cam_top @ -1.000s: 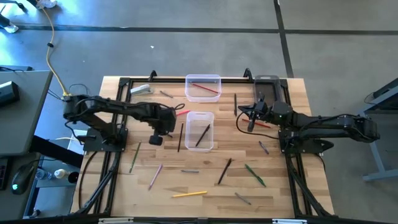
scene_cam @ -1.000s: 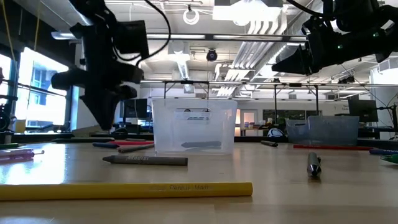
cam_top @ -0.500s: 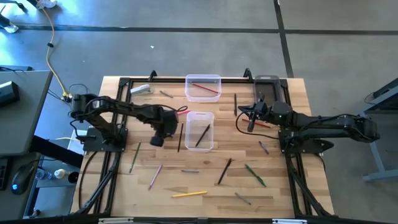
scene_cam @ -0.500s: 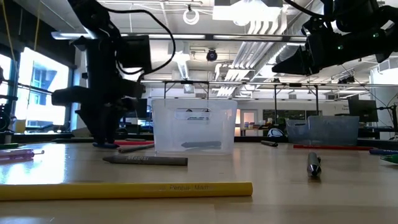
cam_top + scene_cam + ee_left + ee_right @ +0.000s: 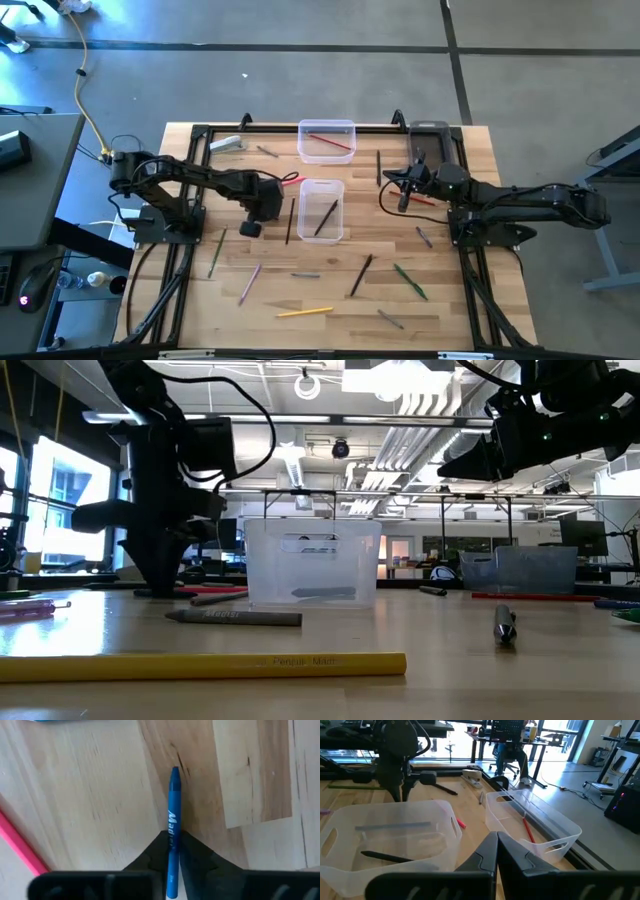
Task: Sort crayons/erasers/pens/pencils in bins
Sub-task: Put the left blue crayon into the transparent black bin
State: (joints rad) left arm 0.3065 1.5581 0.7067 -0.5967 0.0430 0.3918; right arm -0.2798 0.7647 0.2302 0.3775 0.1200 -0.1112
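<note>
From the high view I saw the left gripper [image 5: 268, 203] just beside the central clear bin [image 5: 321, 211], on its left side, low over the table [image 5: 450, 310]. A second clear bin [image 5: 327, 140] with a red pencil [image 5: 330, 141] inside stood behind the central bin, and the dark bin [image 5: 429, 142] stood to the right of that one. The right gripper [image 5: 404, 190] hung to the right of the central bin, near the dark bin. A dark pencil [image 5: 290, 220] lay between the left gripper and the central bin. In front of the central bin were scattered a yellow pencil [image 5: 304, 312], a green pencil [image 5: 410, 281] and a pink pencil [image 5: 249, 283].

From the low view, the left gripper [image 5: 152, 575] reached down to the table, left of the central clear bin [image 5: 311, 562]. A grey crayon [image 5: 233, 617] and the yellow pencil [image 5: 200, 665] lay in front of the bin, nearer to the camera. The dark bin [image 5: 520, 570] was to its right.

In the left wrist view, the two fingers [image 5: 157, 855] were nearly together and they held a blue crayon [image 5: 173, 825], which lay on the wood. A pink pencil [image 5: 20, 842] lay beside it.

In the right wrist view, the fingers [image 5: 485, 855] of the right gripper were closed and held nothing. Beyond them I saw the central clear bin [image 5: 387, 837] with a dark pencil [image 5: 385, 856] inside, and the other clear bin [image 5: 532, 822] next to it.
</note>
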